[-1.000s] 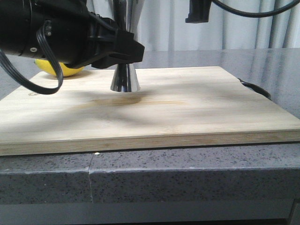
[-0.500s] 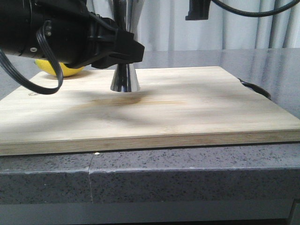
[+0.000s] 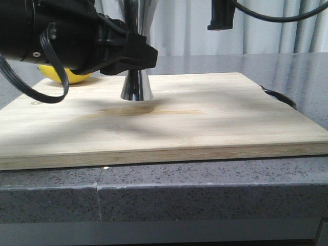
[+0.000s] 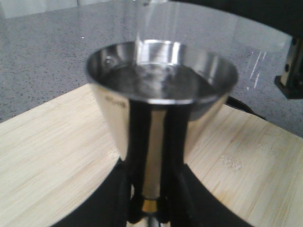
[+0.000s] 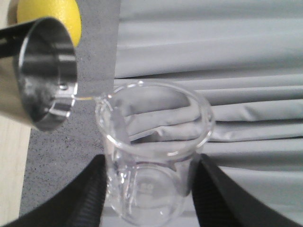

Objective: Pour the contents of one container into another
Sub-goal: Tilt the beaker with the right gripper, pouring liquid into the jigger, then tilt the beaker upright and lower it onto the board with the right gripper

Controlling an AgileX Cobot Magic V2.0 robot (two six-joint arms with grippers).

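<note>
Pouring looks nearly finished: the beaker (image 5: 154, 156), pinched in the right gripper (image 5: 149, 189) and tipped, seems almost drained, its lip just beside the jigger (image 4: 161, 99) rim. The jigger holds liquid, held just above the board, left of centre, its waist clamped by the left gripper (image 3: 134, 55). Righting the beaker remains.

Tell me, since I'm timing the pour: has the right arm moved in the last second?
Yes. In the front view the right arm's black part has shifted slightly right and lower against the curtain folds.

I see even, soft daylight from the curtains (image 3: 266, 31) behind; broad blurred shadows cross the board (image 3: 205, 123). The jigger (image 4: 161, 94) glares and looks soft, near parts out of focus.
</note>
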